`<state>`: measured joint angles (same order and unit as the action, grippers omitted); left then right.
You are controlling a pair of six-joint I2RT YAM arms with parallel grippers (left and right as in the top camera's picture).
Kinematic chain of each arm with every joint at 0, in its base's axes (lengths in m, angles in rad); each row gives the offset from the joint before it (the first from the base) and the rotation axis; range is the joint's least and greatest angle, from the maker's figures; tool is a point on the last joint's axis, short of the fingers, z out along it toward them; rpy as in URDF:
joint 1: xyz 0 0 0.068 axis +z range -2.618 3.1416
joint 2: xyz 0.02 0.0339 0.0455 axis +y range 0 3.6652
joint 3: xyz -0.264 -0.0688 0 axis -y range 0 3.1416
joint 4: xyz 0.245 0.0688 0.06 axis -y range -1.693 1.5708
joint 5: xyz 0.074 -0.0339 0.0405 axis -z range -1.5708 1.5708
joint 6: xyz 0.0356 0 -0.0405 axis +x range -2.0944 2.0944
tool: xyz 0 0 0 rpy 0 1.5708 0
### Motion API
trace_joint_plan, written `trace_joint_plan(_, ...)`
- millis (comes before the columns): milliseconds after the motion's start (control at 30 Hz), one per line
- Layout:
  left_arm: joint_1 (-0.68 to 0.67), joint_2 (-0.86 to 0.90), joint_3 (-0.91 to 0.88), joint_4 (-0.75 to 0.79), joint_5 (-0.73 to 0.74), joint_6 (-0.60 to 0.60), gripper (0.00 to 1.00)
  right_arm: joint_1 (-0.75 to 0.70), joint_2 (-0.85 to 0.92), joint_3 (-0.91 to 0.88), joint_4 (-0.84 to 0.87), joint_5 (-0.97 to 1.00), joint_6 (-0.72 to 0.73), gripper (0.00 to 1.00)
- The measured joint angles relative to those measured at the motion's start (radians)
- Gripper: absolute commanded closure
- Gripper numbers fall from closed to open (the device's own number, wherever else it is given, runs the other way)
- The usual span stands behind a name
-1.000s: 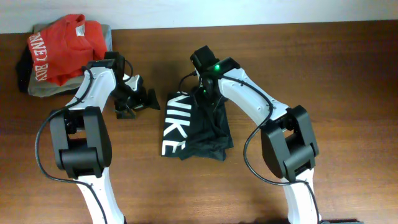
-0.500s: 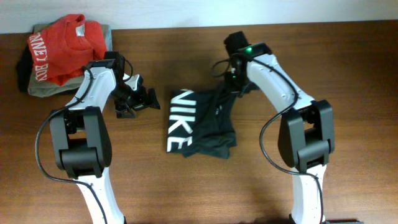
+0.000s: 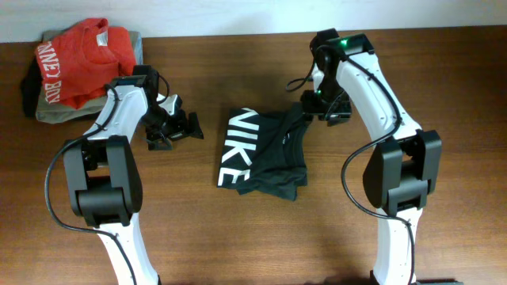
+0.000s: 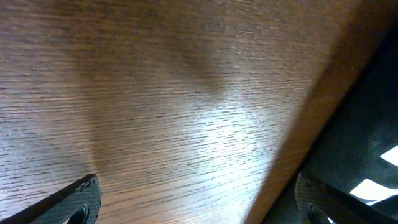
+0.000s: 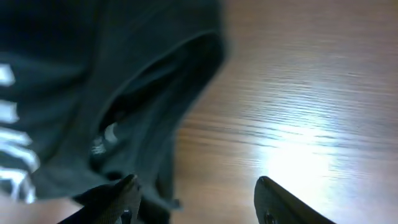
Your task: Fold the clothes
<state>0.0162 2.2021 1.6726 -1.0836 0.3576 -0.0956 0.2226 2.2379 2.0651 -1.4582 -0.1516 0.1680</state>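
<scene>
The black T-shirt (image 3: 265,152) with white "NIKE" lettering lies folded into a compact bundle at the table's middle. My right gripper (image 3: 323,105) is open and empty just past the shirt's upper right corner. In the right wrist view the dark fabric (image 5: 106,93) fills the left, and the gripper (image 5: 196,199) has one finger by the shirt's edge and the other over bare wood. My left gripper (image 3: 178,127) is open and empty over bare table left of the shirt. In the left wrist view its fingers (image 4: 199,202) spread wide, with dark fabric (image 4: 367,130) at the right edge.
A red shirt with white letters (image 3: 79,59) lies on a grey-olive folded garment (image 3: 47,107) at the back left corner. The wooden table's far edge (image 3: 238,33) meets a pale wall.
My right gripper dragged the shirt's top edge to the right, then opened a little wider. The shirt bundle has shifted right. The left arm has not moved.
</scene>
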Motion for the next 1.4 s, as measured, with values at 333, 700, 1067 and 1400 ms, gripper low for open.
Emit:
trace_joint_plan(333, -0.006, 0.000, 0.000, 0.000, 0.000, 0.000, 0.01, 0.041, 0.001, -0.336, 0.214, -0.139, -0.056, 0.96)
trace_joint_plan(700, -0.006, 0.000, 0.000, 0.000, 0.000, 0.000, 0.01, 0.041, 0.001, -0.290, 0.048, 0.198, 0.064, 0.82)
trace_joint_plan(1067, -0.006, 0.000, 0.000, -0.001, 0.000, 0.000, 0.01, -0.023, -0.018, -0.319, -0.002, 0.292, 0.172, 0.28)
trace_joint_plan(1400, -0.006, 0.000, 0.000, -0.006, 0.000, 0.000, 0.01, -0.104, -0.234, -0.184, -0.230, 0.148, 0.074, 0.22)
